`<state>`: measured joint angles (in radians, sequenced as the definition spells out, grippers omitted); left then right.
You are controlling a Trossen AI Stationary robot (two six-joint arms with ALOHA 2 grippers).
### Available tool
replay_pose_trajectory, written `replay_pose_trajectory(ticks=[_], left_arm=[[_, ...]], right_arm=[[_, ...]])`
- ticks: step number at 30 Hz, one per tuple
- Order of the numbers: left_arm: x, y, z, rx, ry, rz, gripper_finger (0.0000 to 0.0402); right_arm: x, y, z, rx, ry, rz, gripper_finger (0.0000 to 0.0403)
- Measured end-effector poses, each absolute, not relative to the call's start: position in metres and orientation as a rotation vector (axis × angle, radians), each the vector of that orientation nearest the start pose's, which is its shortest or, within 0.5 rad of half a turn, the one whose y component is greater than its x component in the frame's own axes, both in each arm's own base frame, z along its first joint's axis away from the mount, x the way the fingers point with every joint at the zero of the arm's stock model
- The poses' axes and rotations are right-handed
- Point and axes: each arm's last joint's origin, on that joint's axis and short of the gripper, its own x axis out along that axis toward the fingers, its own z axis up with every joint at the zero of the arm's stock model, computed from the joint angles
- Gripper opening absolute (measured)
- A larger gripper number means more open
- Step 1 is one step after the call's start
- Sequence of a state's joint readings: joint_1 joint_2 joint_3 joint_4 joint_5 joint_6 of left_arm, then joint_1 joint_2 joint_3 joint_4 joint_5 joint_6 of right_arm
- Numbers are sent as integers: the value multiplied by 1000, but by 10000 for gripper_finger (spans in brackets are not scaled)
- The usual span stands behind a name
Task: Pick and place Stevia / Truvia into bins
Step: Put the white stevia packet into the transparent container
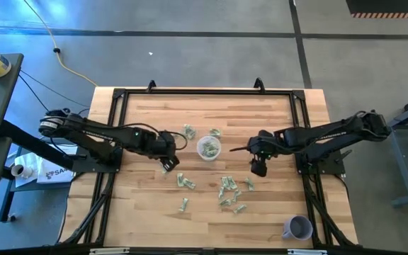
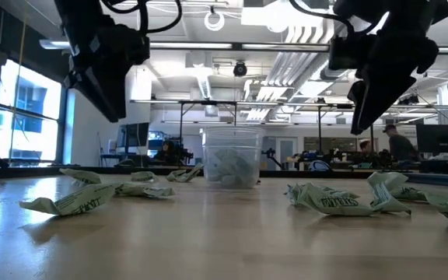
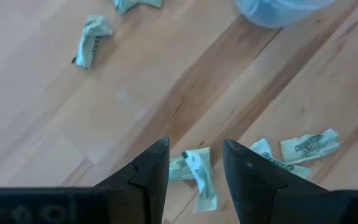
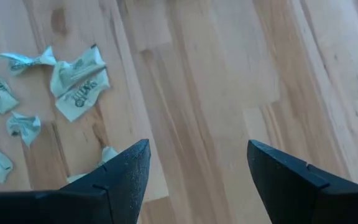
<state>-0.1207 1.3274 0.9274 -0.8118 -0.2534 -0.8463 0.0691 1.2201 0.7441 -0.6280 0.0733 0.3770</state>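
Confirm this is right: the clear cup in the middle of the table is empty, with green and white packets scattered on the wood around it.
Not quite. The clear cup is not empty: the low view shows pale packets piled inside it. The rest holds: green and white packets lie scattered on the wood around it.

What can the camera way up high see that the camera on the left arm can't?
Only the high view shows the purple cup at the table's corner, the right gripper and the whole wooden table.

Only the left wrist view shows, close up, a green-and-white packet between the open left gripper fingers.

Both show the clear cup, though the wrist view catches only its edge, and loose packets lying around it.
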Motion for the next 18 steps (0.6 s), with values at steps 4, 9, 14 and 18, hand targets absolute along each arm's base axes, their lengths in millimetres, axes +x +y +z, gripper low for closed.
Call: replay_pose_trajectory(ticks=[4,9,14,18], left_arm=[[238,-21,225,-508,1071,611,183],[240,-22,226,-530,1061,585,183],[245,-22,228,-548,1011,564,184],[248,-23,229,-552,982,547,184]], right_arm=[[218,9,206,309,1082,-230,259],[218,9,206,340,1079,-229,259],[221,11,208,375,1062,-166,259],[225,17,209,320,1040,-55,259]])
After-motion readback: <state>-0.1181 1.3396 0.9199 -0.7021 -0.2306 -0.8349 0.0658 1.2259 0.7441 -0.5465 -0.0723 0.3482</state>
